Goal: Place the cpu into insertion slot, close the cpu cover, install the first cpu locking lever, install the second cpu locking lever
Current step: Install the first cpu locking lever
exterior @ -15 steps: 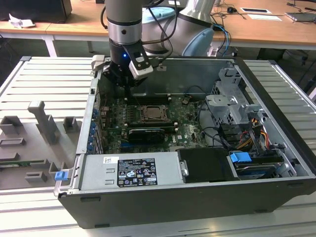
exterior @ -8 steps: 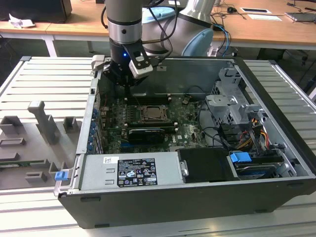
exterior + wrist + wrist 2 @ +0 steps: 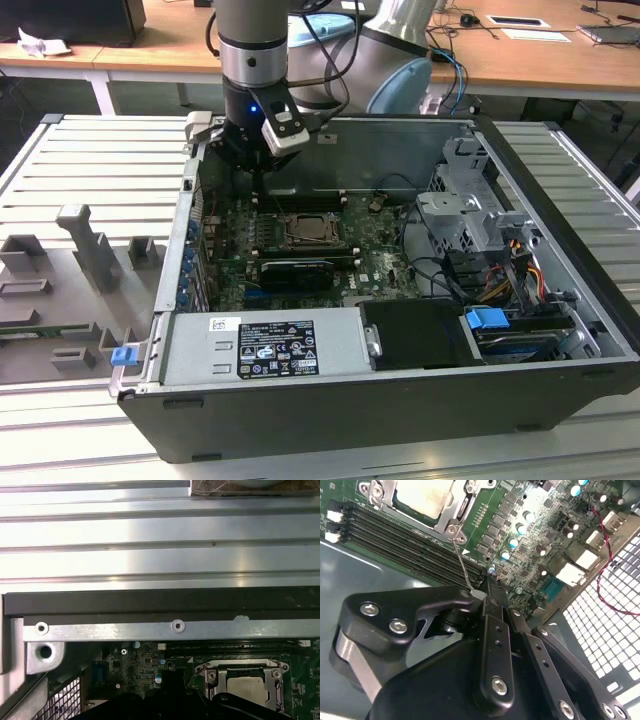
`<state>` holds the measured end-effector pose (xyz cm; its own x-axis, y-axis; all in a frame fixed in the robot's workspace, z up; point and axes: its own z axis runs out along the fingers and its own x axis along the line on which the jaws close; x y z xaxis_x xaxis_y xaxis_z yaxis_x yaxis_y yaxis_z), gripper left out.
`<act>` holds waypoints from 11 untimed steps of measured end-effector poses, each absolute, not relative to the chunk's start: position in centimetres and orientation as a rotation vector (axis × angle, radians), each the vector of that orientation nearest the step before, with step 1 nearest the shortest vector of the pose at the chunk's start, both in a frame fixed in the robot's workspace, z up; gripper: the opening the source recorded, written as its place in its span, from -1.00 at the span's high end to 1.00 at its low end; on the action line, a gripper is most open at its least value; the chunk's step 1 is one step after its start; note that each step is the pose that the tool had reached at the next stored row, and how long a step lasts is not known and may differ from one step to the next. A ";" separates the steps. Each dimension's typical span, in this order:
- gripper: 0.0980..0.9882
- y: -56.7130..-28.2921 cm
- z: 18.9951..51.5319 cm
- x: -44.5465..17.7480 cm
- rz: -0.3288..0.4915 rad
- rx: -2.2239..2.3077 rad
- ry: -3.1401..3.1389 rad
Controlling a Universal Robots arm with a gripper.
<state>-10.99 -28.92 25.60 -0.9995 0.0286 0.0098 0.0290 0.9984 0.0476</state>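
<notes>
Black, angular gripper point(image 3: 477, 596) low inside the open computer case point(image 3: 400, 400), at the far corner toward the exterior view's left. Jaws drawn together, apparently pinching the free end of a thin bare-wire locking lever point(image 3: 461, 562). Straight run of wire from a small tab at the corner of the cpu cover point(image 3: 440, 524) to the fingertips.

Cpu point(image 3: 422, 497) flat, square, pale silvery-beige, matt and faintly smudged on top. Seated in the insertion slot point(image 3: 287, 236) on the green motherboard point(image 3: 530, 540), under the lowered grey metal cover, framed by its square window.

Just beside the socket, long black memory slots point(image 3: 410, 547) in tight parallel rows, bounded by a smooth grey sheet-metal panel point(image 3: 360, 575). Little room on that side. On the gripper's other flank, small round capacitors point(image 3: 520, 529), a perforated grille point(image 3: 600, 610) and a loose red-and-black twisted wire point(image 3: 607, 542).

In the exterior view, a long black card point(image 3: 295, 270) close in front of the socket. Folded steel drive cage point(image 3: 465, 215) well apart toward the exterior view's right, with bare board and dark cables between. Case open on top, resting on a ribbed metal table point(image 3: 80, 160).
</notes>
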 end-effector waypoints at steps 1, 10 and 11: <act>0.98 -28.9 25.6 -10.9 -0.075 -0.045 -3.131; 0.98 -28.9 25.6 -9.8 -0.075 -0.045 -3.131; 0.98 -28.9 25.6 -9.7 -0.075 -0.045 -3.131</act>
<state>-9.66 -28.92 25.60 -0.9995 0.0287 0.0098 0.0291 0.9984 0.0476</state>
